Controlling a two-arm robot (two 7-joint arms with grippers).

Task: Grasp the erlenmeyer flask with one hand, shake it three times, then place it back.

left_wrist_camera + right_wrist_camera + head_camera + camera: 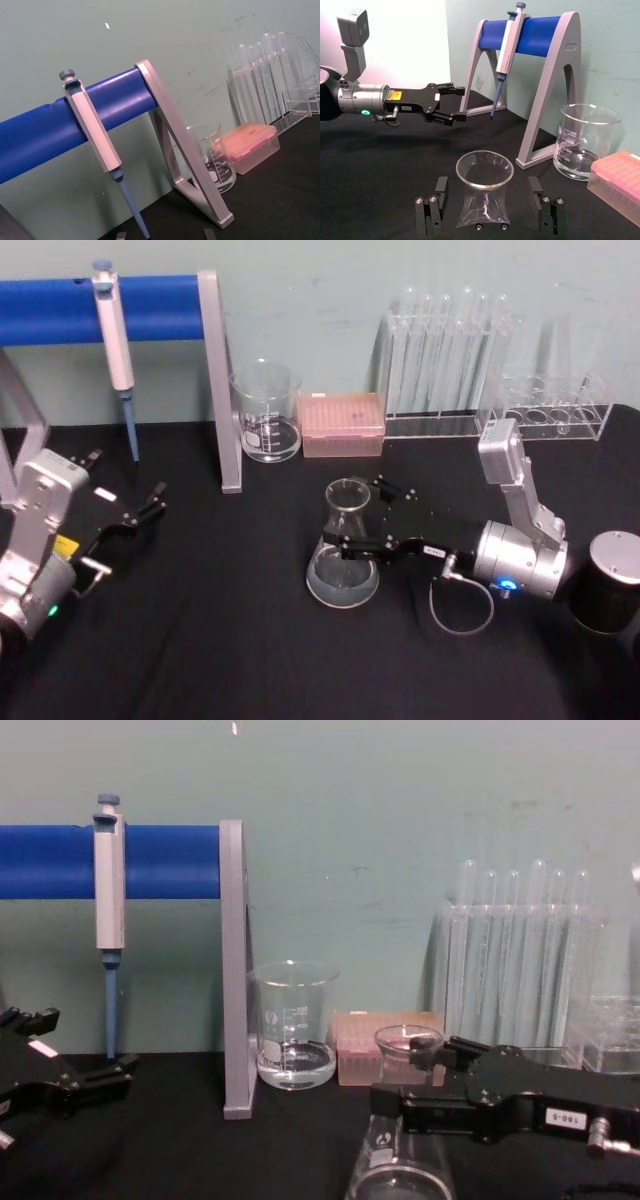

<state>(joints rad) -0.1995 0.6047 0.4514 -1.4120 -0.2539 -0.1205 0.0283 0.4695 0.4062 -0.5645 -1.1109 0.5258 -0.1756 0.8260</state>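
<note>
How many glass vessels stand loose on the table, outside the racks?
2: the erlenmeyer flask between the right tool's open jaws; the beaker behind it by the stand leg. Left tool idles left.

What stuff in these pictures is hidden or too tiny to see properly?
Erlenmeyer flask: chest view, base cut off by the bottom edge; the right claw covers part of its neck.
Pipette: left wrist view, tip cut off by the bottom edge.
Beaker: head view, numbers too small to read.
Left claw: chest view, parked, body cut off by the left edge.
</note>
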